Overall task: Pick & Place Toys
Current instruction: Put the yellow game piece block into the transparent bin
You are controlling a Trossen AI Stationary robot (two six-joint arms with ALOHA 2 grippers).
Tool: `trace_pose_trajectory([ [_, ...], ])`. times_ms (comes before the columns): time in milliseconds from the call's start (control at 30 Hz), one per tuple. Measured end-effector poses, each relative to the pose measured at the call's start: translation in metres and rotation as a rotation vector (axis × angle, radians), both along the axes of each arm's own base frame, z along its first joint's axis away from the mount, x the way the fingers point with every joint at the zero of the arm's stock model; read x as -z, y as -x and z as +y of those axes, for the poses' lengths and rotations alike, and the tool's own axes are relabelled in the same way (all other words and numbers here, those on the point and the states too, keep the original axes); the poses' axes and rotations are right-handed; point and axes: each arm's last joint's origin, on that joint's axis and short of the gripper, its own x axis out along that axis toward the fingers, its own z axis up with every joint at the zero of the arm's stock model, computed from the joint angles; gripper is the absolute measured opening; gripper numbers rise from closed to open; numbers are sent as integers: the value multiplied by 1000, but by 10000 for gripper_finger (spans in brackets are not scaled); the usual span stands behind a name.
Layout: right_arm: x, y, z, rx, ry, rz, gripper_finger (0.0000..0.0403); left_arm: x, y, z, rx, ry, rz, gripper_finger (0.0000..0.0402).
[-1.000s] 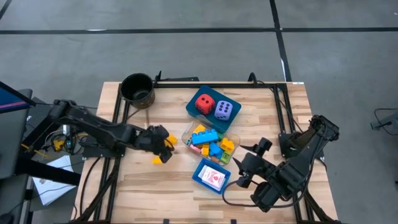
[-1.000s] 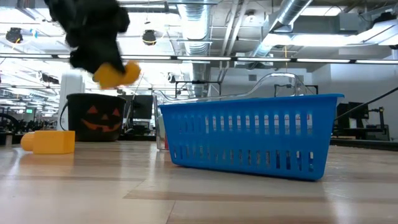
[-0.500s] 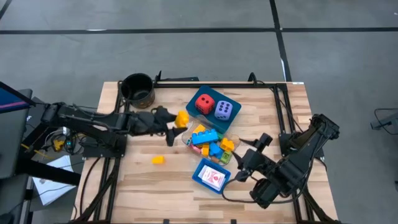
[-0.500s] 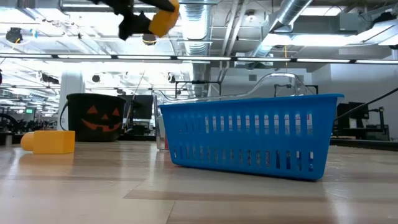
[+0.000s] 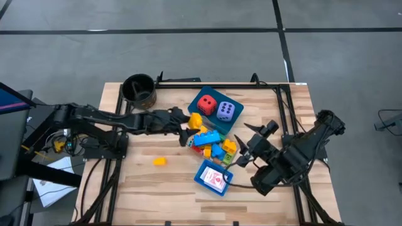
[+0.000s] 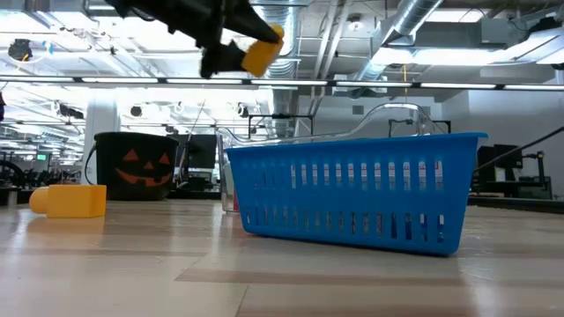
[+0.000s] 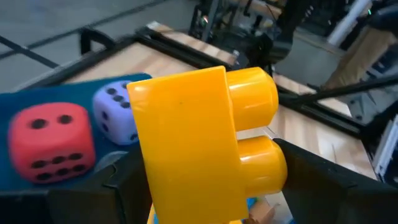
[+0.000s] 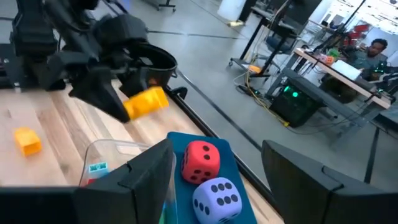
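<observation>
My left gripper [image 5: 190, 127] reaches in from the table's left and is shut on a yellow brick [image 5: 195, 119], high above the table in the low view [image 6: 262, 51]. It hovers at the left edge of a clear tub [image 8: 107, 147] holding several coloured bricks [image 5: 212, 145]. A red die [image 5: 206, 103] and a lavender die [image 5: 225, 111] lie in a blue tray [image 5: 200, 95] just beyond. A second yellow brick [image 5: 159, 161] lies flat on the tabletop. My right gripper [image 5: 246, 149] hangs open to the right of the tub, with nothing between its fingers. My left gripper pinches the yellow brick's block part [image 7: 186, 180] between its two fingers [image 7: 127, 186], one on either side. The two round studs [image 7: 255, 130] stick out sideways. The fingers come almost level from the table's left. The brick is lifted clear of the table and the tub.
A dark round pot [image 5: 139, 91] stands at the far left. A blue basket tray with white red-printed cards [image 5: 213, 178] sits near the front edge and fills the low view [image 6: 352, 189]. A black frame rail [image 5: 220, 86] runs along the far side. A person sits beyond the table [image 8: 373, 53].
My left gripper has carried the yellow brick up and toward the table's right and far edge, from beside the loose yellow brick to the tub's edge. It has tipped from pointing downward to nearly level. My right gripper has moved a little toward the far edge.
</observation>
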Motion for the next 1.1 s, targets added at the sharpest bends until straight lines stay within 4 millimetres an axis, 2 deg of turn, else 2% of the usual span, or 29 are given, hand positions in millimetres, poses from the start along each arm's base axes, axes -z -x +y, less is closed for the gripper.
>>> trace_pose_trajectory([
  [267,28,6,15,-29,30,6,239,16,-52,-3,88,12,104,273],
  [400,22,20,14,-52,14,-37,239,24,-69,-10,145,30,187,273],
  [700,23,27,18,-79,42,-60,239,29,-69,-28,300,33,288,283],
  [1100,23,25,15,-63,43,-59,239,33,-67,-17,283,14,316,283],
])
